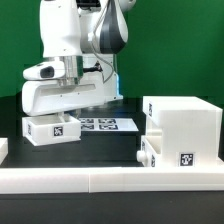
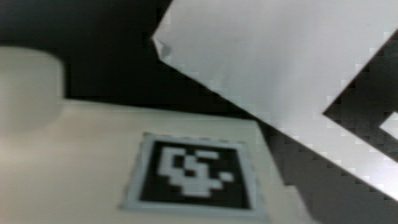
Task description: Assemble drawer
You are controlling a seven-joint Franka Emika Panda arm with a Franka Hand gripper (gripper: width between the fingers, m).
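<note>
One small white tray [image 1: 55, 128] with a square tag sits on the black table at the exterior view's left. My gripper [image 1: 62, 116] reaches down onto its top edge; the white hand hides the fingertips, so I cannot tell whether they are open or shut. The wrist view is filled from very close by the tray's white surface and its tag [image 2: 192, 172]. The large boxy housing [image 1: 185, 120] stands at the exterior view's right. A second small tray [image 1: 150, 150] sits against its lower left side.
The marker board [image 1: 105, 124] lies flat behind the tray and shows as a white sheet in the wrist view [image 2: 267, 60]. A long low white rail [image 1: 100, 180] runs along the table's front edge.
</note>
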